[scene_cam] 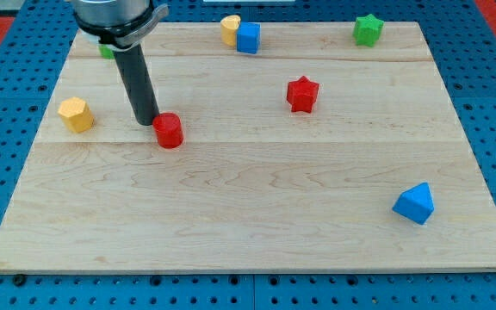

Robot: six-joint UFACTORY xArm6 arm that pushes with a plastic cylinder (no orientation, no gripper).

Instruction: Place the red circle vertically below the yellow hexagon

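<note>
The red circle (170,130) lies on the wooden board at the view's left of centre. The yellow hexagon (76,114) sits further to the view's left, at about the same height in the view. My tip (147,120) stands just to the left of the red circle, touching or nearly touching its upper left side, between it and the yellow hexagon.
A red star (301,94) lies right of centre. A blue cube (248,38) and a yellow block (230,28) sit together at the top. A green star (368,29) is at top right, a blue triangular block (415,203) at lower right. A green block (107,51) peeks out behind the arm.
</note>
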